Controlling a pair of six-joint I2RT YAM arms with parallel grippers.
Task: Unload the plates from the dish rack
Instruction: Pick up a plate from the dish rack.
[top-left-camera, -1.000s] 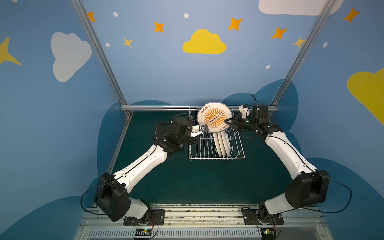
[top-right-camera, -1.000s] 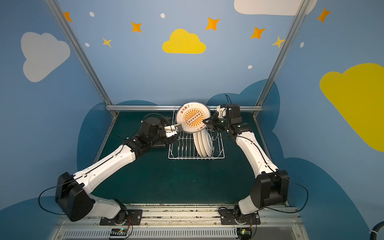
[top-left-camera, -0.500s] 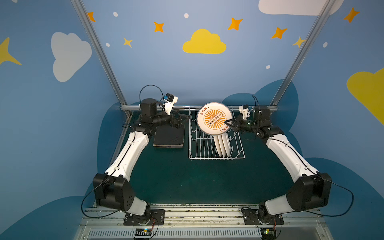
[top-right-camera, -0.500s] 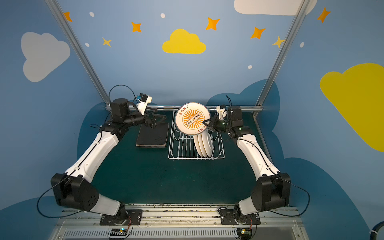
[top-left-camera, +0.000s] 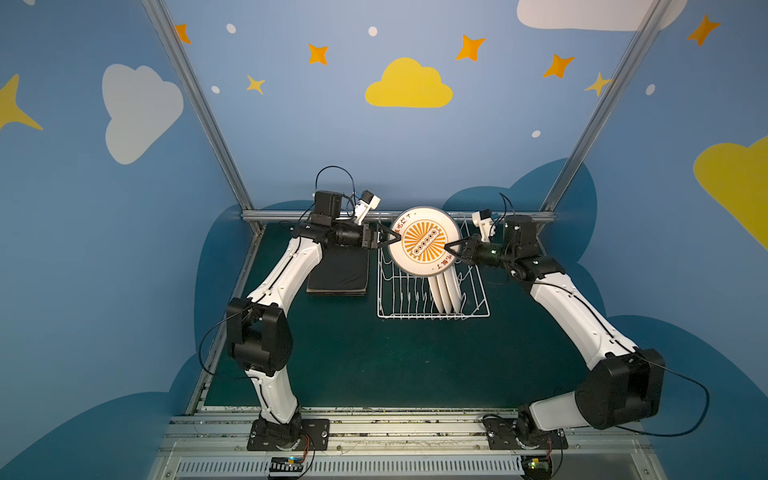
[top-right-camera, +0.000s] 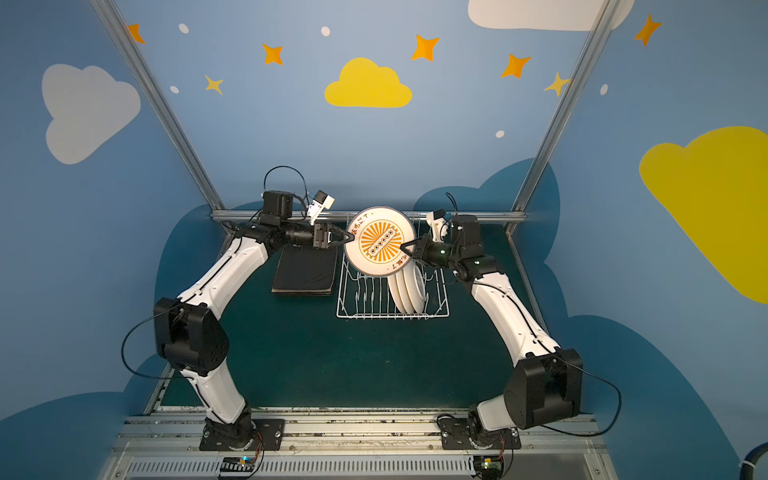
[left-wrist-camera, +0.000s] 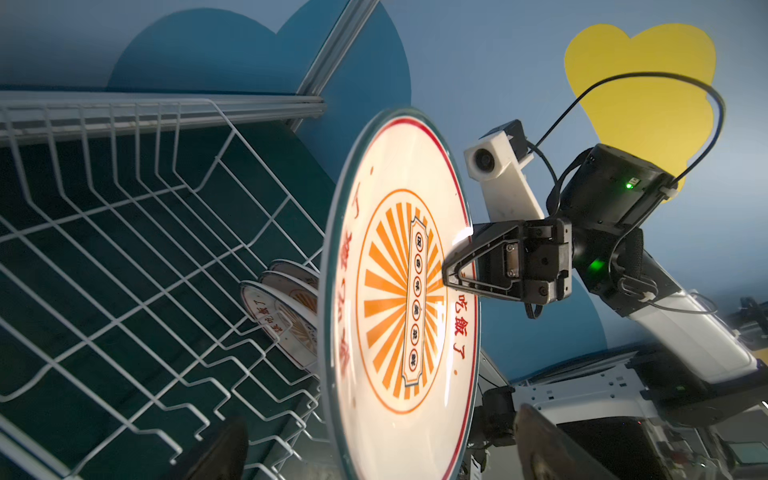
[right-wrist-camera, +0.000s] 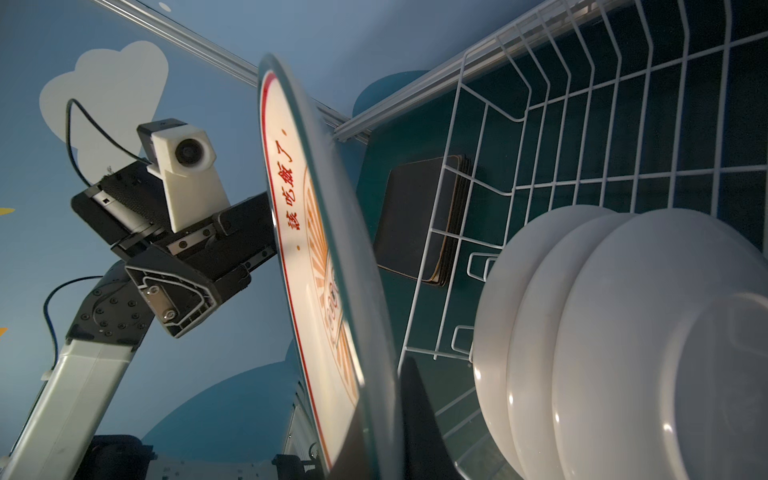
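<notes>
A round white plate (top-left-camera: 424, 245) (top-right-camera: 380, 241) with an orange sunburst hangs upright above the white wire dish rack (top-left-camera: 432, 316) (top-right-camera: 390, 316). My right gripper (top-left-camera: 451, 248) (top-right-camera: 405, 248) (right-wrist-camera: 382, 432) is shut on its right rim. My left gripper (top-left-camera: 395, 240) (top-right-camera: 349, 240) (left-wrist-camera: 380, 453) stands open at the opposite rim, which lies between its two wide-apart fingers (left-wrist-camera: 536, 444). Three more round white plates (top-left-camera: 446, 291) (top-right-camera: 409, 291) (right-wrist-camera: 623, 353) stand on edge in the rack's right part.
A stack of dark rounded-square plates (top-left-camera: 338, 276) (top-right-camera: 305, 272) (right-wrist-camera: 415, 224) lies flat on the green table just left of the rack. A metal rail (top-left-camera: 291, 216) runs along the back, close behind both grippers.
The left arm drew back from the held plate's left rim, turned its gripper and came back to the rim, jaws still open. The right gripper kept the plate in about the same place.
</notes>
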